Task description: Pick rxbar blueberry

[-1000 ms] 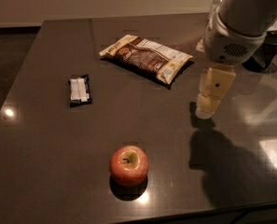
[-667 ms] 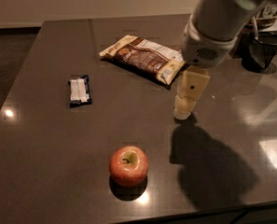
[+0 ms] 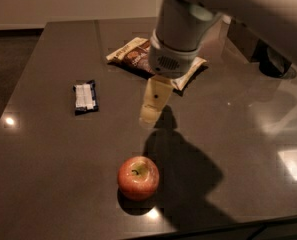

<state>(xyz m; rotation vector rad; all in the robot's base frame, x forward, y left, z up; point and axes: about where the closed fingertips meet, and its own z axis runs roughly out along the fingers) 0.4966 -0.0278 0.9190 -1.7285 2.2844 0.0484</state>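
Camera view shows my cream gripper (image 3: pixel 151 110) hanging over the middle of the dark glossy counter (image 3: pixel 43 174), and honestly I can't tell if it's clenched or released. The small flat navy-wrapped rxbar blueberry (image 3: pixel 85 96) lies toward the left edge, well apart from me. It's thin, so I could skid it instead of catching it. The round red-yellow apple (image 3: pixel 138 177) near the front edge and the brown-and-cream snack bag (image 3: pixel 130 55) toward the back don't block me.

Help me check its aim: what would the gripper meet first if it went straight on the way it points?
Probably bare table, right of the rxbar blueberry; the gripper points down, though depth is unclear.
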